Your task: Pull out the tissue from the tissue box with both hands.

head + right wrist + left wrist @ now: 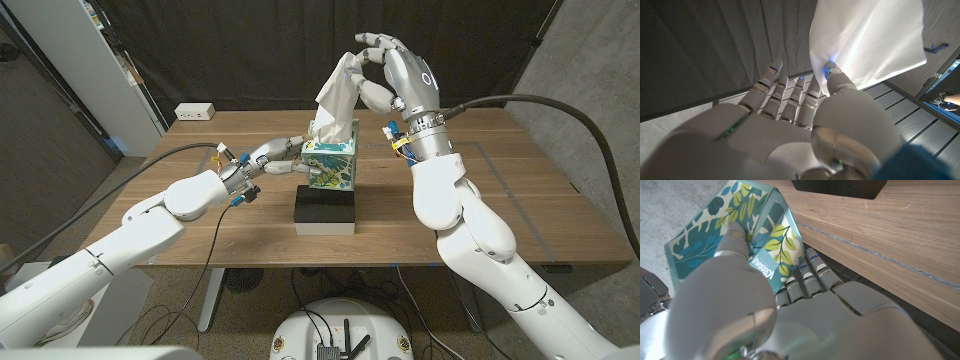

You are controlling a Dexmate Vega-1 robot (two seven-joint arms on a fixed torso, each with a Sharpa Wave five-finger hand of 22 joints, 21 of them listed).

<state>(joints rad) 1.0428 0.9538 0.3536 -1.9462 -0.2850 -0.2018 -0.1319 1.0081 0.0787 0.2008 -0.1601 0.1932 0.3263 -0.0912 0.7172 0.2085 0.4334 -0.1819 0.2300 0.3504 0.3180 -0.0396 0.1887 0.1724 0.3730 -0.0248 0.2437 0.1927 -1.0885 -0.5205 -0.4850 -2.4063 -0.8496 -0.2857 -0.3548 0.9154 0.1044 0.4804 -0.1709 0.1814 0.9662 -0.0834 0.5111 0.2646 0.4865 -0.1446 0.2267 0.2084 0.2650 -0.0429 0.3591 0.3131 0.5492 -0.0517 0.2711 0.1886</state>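
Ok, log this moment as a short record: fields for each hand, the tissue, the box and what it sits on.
left hand: holds the tissue box from its side, steadying it
right hand: raised above the box, pinching the tissue's upper end
tissue: white, drawn up out of the box top, lower end still at the opening
tissue box: teal with leaf print, upright
support: none, the left hand holds the box in the air

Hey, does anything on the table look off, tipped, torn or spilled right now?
Nothing stands out. The tissue box is upright in the air, the left hand holds its side, and the right hand pinches the tissue drawn up from the top, apparently untorn.
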